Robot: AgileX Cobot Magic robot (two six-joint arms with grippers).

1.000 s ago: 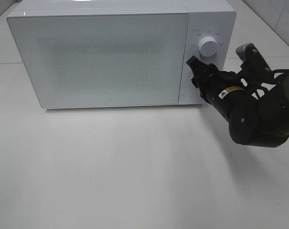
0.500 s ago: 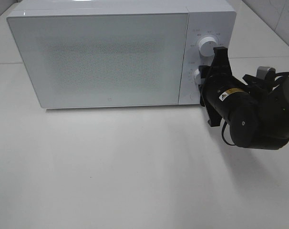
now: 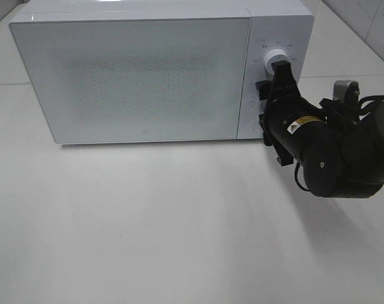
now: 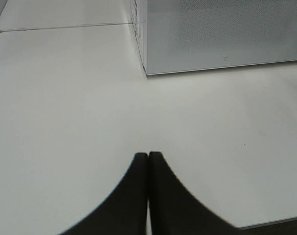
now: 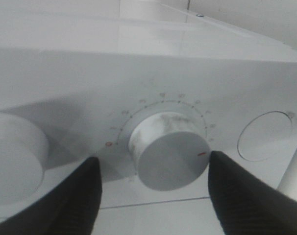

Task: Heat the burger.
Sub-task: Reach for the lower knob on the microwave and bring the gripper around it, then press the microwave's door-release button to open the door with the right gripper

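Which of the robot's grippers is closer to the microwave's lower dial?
Right. The right gripper straddles the lower dial, one finger on each side, jaws open. The left gripper hangs shut over the table, off the microwave's opposite end.

— Any writing you can read?
— No words. On the right of the overhead frame, the arm (image 3: 325,149) bears a yellow warning label (image 3: 298,126), its print too small.
— The dial (image 5: 170,157)?
— Blurred figures ring it; a red line marks its edge.

A white microwave (image 3: 135,76), door shut, stands on a white table (image 3: 147,234).
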